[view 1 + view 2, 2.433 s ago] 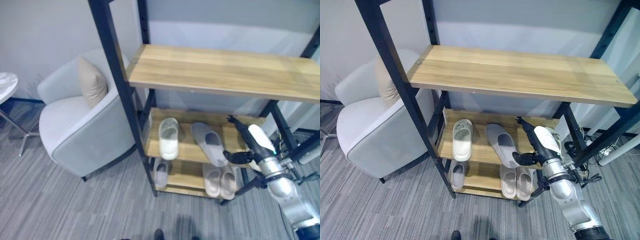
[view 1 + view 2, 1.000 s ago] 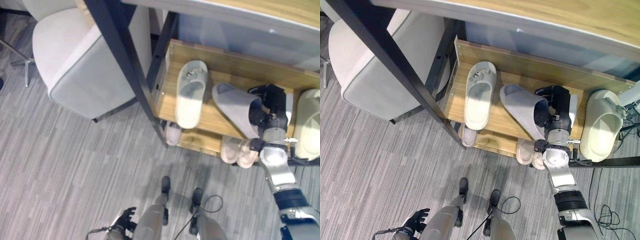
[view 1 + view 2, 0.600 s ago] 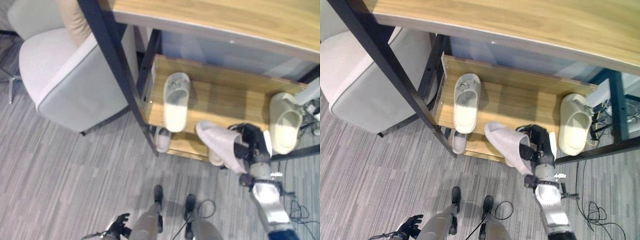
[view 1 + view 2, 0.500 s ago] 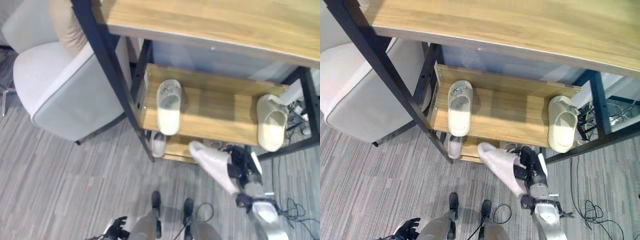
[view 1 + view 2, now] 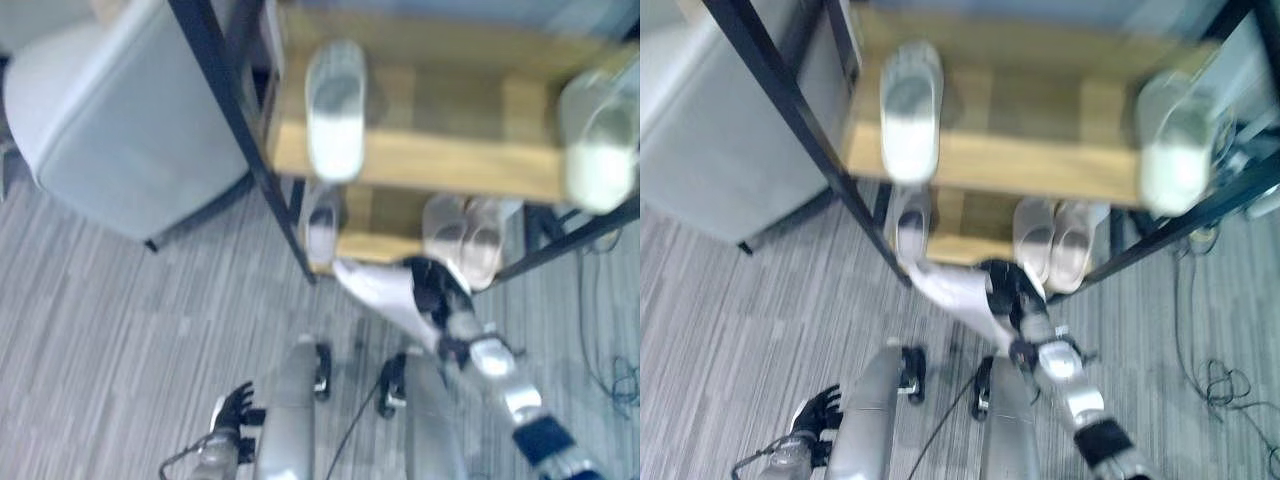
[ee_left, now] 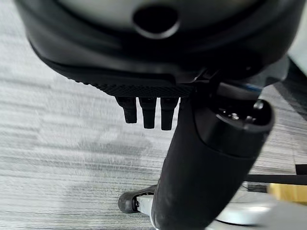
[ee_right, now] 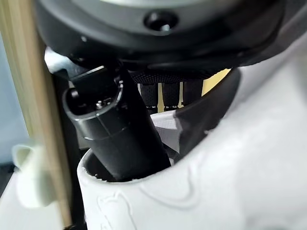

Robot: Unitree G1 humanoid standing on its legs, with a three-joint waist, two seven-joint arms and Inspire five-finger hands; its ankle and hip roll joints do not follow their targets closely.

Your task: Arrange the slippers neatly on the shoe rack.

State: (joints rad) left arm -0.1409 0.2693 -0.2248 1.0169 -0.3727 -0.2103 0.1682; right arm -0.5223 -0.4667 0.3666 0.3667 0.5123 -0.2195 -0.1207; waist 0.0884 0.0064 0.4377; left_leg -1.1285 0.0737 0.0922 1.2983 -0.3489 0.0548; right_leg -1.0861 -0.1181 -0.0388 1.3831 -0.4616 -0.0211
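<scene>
Carrying the grey slipper (image 5: 385, 295) low in front of the shoe rack (image 5: 420, 165), your right hand (image 5: 435, 295) grips its opening, thumb tucked inside the soft, padded upper. Aim, I judge, for the bare wooden shelf between the pale moulded slippers. Your left hand (image 5: 230, 408) hangs loosely open, apparently empty.

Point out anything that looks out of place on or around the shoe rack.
One grey slipper is off the shoe rack, gripped in the right hand above the floor. On the middle shelf, the two pale slippers lie far apart, at opposite ends.
</scene>
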